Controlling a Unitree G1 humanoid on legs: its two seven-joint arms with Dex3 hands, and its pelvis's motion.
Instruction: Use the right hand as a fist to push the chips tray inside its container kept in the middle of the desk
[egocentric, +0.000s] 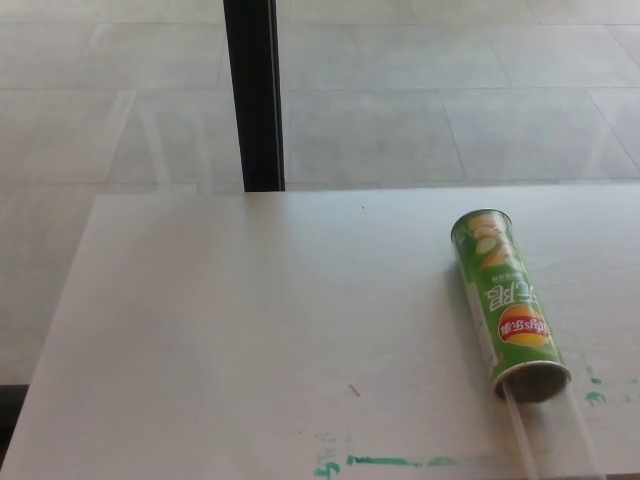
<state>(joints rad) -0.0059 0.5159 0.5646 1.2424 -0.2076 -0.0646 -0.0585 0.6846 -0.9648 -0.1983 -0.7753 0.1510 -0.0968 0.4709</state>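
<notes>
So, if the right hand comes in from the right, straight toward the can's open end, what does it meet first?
No hand shows now. Probably the clear tray sticking out of the chips can; depth is unclear.

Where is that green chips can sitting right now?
In the head view, the green chips can lies on its side on the right part of the white desk, its clear tray sticking out toward the near edge.
</notes>
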